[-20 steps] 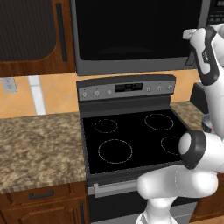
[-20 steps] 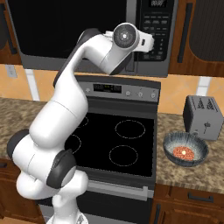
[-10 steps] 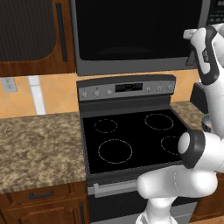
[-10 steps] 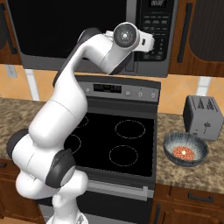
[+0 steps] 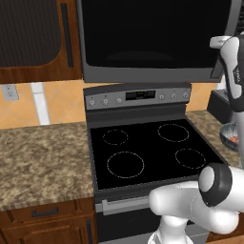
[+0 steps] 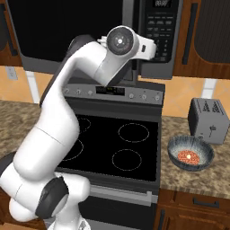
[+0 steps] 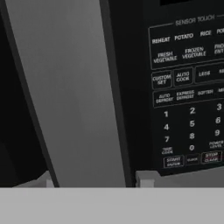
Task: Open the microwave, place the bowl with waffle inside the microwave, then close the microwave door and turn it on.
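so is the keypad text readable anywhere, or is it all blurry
Hand view: keypad labels are soft but readable, and the door handle is a smooth grey gradient. Right base view: the keypad is too small to read. Left base view: the microwave door shows faint glare.

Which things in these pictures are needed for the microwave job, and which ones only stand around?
Needed for the job:
- microwave
- microwave door with its bar handle
- bowl
- waffle in the bowl
- hand, at the handle

Only standing around:
- stove
- toaster
- counter
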